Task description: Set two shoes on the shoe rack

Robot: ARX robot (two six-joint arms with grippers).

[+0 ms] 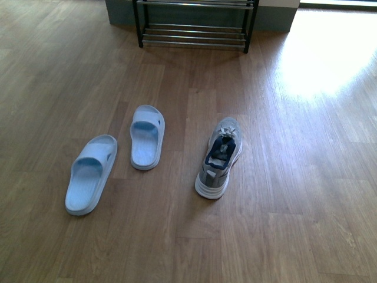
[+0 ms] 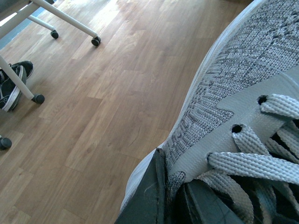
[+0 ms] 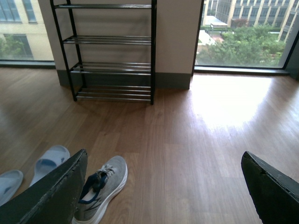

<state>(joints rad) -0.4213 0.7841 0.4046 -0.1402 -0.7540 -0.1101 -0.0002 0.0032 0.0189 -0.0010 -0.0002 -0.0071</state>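
Note:
One grey sneaker [image 2: 243, 79] fills the left wrist view, and my left gripper [image 2: 173, 182] is shut on its upper by the laces, above the wood floor. Another grey sneaker [image 1: 219, 158] lies on the floor right of centre, toe towards the shoe rack [image 1: 194, 35] at the far wall. Two pale blue slides [image 1: 146, 137] [image 1: 91, 173] lie to its left. My right gripper [image 3: 164, 163] hangs open over bare floor, with the floor sneaker [image 3: 103, 184] beside its one finger and the shoe rack [image 3: 112, 70] ahead. Neither arm shows in the front view.
White furniture legs on castors [image 2: 96, 41] and a black-and-white shoe [image 2: 11, 84] stand on the floor in the left wrist view. A bright sunlit patch [image 1: 324, 53] lies right of the rack, below a large window [image 3: 243, 37].

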